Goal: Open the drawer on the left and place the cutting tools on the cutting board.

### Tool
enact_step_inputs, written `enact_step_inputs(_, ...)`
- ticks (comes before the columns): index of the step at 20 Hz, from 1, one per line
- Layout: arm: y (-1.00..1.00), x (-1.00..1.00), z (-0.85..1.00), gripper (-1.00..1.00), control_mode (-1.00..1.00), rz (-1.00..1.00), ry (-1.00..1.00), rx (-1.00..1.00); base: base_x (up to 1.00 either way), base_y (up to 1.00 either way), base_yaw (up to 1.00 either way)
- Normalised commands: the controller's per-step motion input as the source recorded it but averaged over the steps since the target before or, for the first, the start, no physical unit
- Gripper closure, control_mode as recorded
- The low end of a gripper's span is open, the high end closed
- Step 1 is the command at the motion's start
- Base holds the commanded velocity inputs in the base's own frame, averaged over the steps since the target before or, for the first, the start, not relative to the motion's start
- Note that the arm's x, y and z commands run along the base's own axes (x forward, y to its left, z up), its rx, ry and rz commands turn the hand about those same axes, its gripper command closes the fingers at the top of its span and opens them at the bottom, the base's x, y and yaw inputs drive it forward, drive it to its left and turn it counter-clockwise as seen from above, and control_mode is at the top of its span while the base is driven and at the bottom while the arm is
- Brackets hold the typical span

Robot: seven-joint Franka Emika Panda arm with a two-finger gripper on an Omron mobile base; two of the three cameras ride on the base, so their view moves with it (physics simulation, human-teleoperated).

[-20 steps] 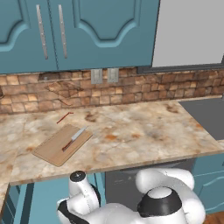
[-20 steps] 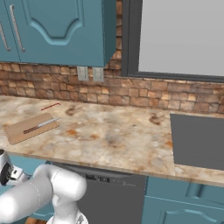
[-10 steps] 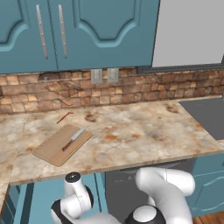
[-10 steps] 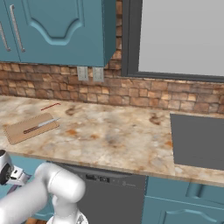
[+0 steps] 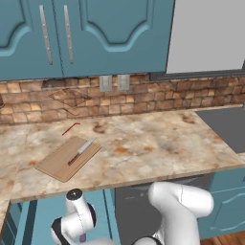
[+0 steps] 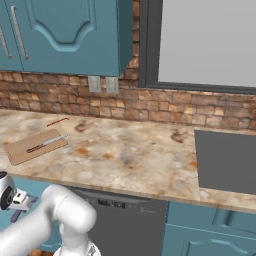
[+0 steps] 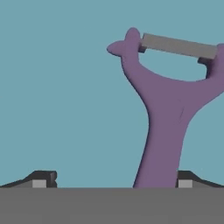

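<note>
One peeler (image 7: 168,109) between gripper (image 7: 112,179) fingertips.

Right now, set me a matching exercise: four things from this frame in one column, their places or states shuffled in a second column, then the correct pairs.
Things:
1. knife
2. purple peeler
3. thin red stick
4. pincer

Places or states:
A. on the counter behind the cutting board
B. open, fingertips wide apart
C. lying on the cutting board
D. on a teal surface, handle next to one fingertip

Pairs: 1-C, 2-D, 3-A, 4-B
</note>
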Motion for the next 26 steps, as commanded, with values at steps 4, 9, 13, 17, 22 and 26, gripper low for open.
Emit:
enact_step_inputs(4, 0.02, -0.02, -0.62, -1.0, -1.0, 0.0, 0.0, -0.01, 0.0, 0.0, 0.0)
enact_step_inputs(9, 0.0, -0.03, -0.27, 1.0, -1.0, 0.0, 0.04, -0.04, 0.0, 0.0, 0.0)
enact_step_inputs(13, 0.02, -0.54, -0.09, 1.0, -1.0, 0.0, 0.0, -0.01, 0.0, 0.0, 0.0)
enact_step_inputs(17, 0.26, -1.0, -0.04, 1.0, -1.0, 0.0, -0.1, 0.0, 0.0, 0.0, 0.0)
enact_step_inputs(22, 0.44, -0.65, 0.54, 1.0, -1.0, -0.06, -0.27, 0.0, 0.0, 0.0, 0.0)
enact_step_inputs(26, 0.17, 0.13, 1.0, 1.0, -1.0, -0.09, -0.31, -0.03, 0.0, 0.0, 0.0)
